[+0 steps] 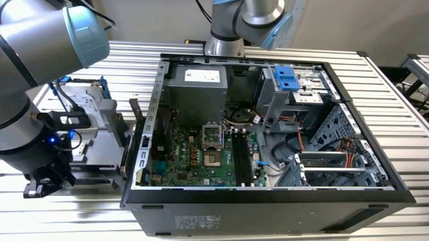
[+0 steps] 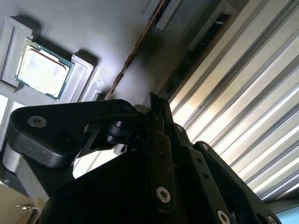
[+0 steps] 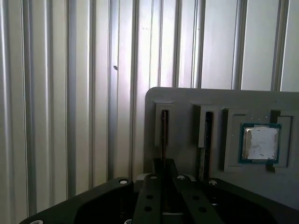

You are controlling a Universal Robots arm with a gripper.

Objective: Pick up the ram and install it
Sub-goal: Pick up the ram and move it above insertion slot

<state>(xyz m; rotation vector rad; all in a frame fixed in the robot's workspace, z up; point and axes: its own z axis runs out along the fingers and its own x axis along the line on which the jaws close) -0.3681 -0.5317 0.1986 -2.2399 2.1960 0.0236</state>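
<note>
Tray: a gray moulded tray (image 3: 187,99) is set on the ribbed metal table (image 3: 70,93), to the exterior view's left of the computer case (image 1: 268,201). Two narrow slots and a square recess are formed in it.
First slot: the ram (image 3: 164,133) is seated here on its edge and is seen as a thin dark strip.
Second slot: the contents cannot be made out.
Square recess: a silver chip (image 3: 260,142) with a green border is laid flat in it.
Tray in the exterior view: a drive (image 1: 84,98) in a blue-edged frame is carried on its far part.
Case: it is open on its upper side. A green motherboard (image 1: 194,155) with black slots (image 1: 241,155) and a gray power supply (image 1: 198,88) are housed inside.
Ram axis: the long axis is laid along the slot, parallel with the table's ribs. One end is pointed at the tray's rounded edge; the ram is met near its middle by the end effector (image 3: 164,165).
Ram position: it is seated in the tray, well apart from the motherboard.
End effector: it is placed directly over the ram's middle part. Whether it is clamped on the stick cannot be told.
Arm: the arm (image 1: 27,125) is seen low at the exterior view's left, beside the tray.
</note>
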